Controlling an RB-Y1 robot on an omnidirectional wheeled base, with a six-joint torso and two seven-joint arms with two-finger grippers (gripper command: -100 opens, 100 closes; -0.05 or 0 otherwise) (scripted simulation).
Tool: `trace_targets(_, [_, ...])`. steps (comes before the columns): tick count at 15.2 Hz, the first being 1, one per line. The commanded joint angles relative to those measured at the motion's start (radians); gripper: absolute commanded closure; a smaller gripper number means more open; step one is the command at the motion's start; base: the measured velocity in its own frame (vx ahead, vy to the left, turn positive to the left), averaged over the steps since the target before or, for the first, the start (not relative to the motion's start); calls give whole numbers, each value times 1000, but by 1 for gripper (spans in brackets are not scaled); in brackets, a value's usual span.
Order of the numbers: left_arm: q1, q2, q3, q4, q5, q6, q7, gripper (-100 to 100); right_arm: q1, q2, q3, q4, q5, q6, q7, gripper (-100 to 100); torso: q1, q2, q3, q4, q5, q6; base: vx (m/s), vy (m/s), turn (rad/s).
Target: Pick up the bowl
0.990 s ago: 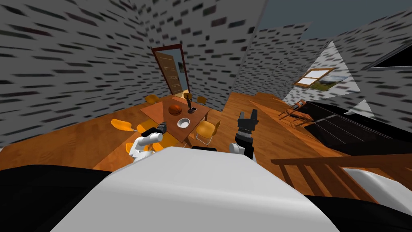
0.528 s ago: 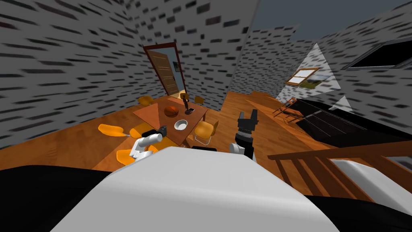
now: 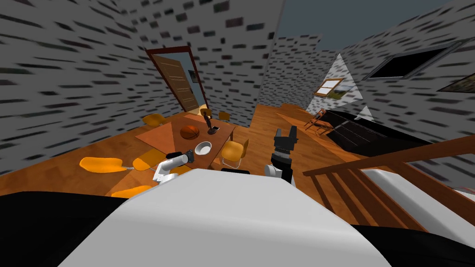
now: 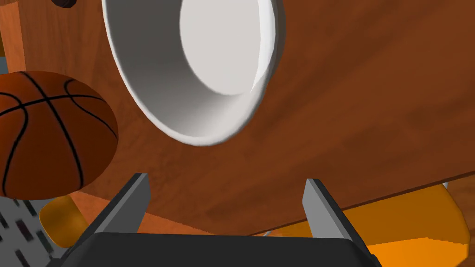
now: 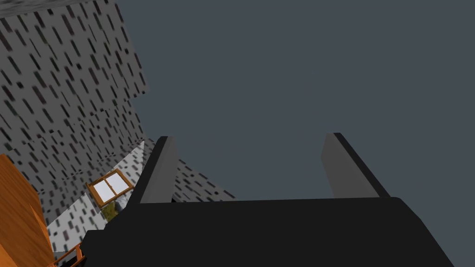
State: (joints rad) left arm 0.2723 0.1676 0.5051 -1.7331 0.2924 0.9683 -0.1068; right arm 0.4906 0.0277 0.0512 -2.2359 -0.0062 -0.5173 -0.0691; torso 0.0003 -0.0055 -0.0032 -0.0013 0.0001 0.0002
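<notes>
Bowl [image 4: 204,60] first: where does it lie?

On the brown wooden tabletop [image 4: 352,92], upright, plain white with a grey-shaded inner wall. From the head view it sits toward the near end of the tabletop, close to the edge where an orange chair [image 3: 232,150] stands.

And relative to the left end effector [image 4: 226,181]?

Ahead of it, past the fingertips and apart from them, with bare wood between. It is roughly in line with the gap between the fingers, shifted a little toward the finger on the basketball's side. Neither finger touches the rim.

How is that end effector set?

Its two fingers stand wide apart with nothing between them. The arm reaches in over the near edge of the tabletop.

What else is around the bowl?

A basketball [image 4: 51,134], brown-orange with black seams, rests beside it on the same surface, near but not touching. Farther along the tabletop stands a small dark object [image 3: 211,127] that I cannot identify. More orange chairs [image 3: 99,164] ring the tabletop on the wooden floor [image 3: 278,120].

And the right end effector [image 5: 249,137]?

Raised at my right, well away from the tabletop, fingers parted, gripping nothing.
</notes>
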Motion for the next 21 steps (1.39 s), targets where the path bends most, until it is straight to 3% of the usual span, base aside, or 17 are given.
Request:
trace_targets(1, [-9, -11, 12, 31, 12, 36, 11, -100, 0, 0, 0, 0, 0, 0, 0, 0, 0, 0, 0, 0, 0, 0, 58, 10, -148])
trace_targets(5, [-26, -40, 34, 92, 32, 105, 37, -100, 0, 0, 0, 0, 0, 0, 0, 0, 3, 5, 3, 1, 1, 0, 3, 59, -189])
trace_targets(14, [-26, -40, 34, 92, 32, 105, 37, -100, 0, 0, 0, 0, 0, 0, 0, 0, -2, 5, 3, 1, 0, -1, 0, 4, -12])
trace_targets(15, [-28, -33, 53, 77, 9, 74, 42, -100, 0, 0, 0, 0, 0, 0, 0, 0, -2, 5, 3, 1, 0, -1, -23, -50, 42])
trace_targets(17, [-25, -25, 59, 72, -7, 55, 42, -100, 0, 0, 0, 0, 0, 0, 0, 0, -6, 7, 4, 1, -1, -1, -51, -92, 37])
trace_targets(19, [-19, -12, 55, 69, -23, 40, 37, -100, 0, 0, 0, 0, 0, 0, 0, 0, -8, 10, 5, 2, -2, -1, -71, -90, -16])
trace_targets(21, [-1, 14, 11, 87, -39, 43, 9, -100, 0, 0, 0, 0, 0, 0, 0, 0, -7, 10, 6, 2, -2, 0, -29, -35, -180])
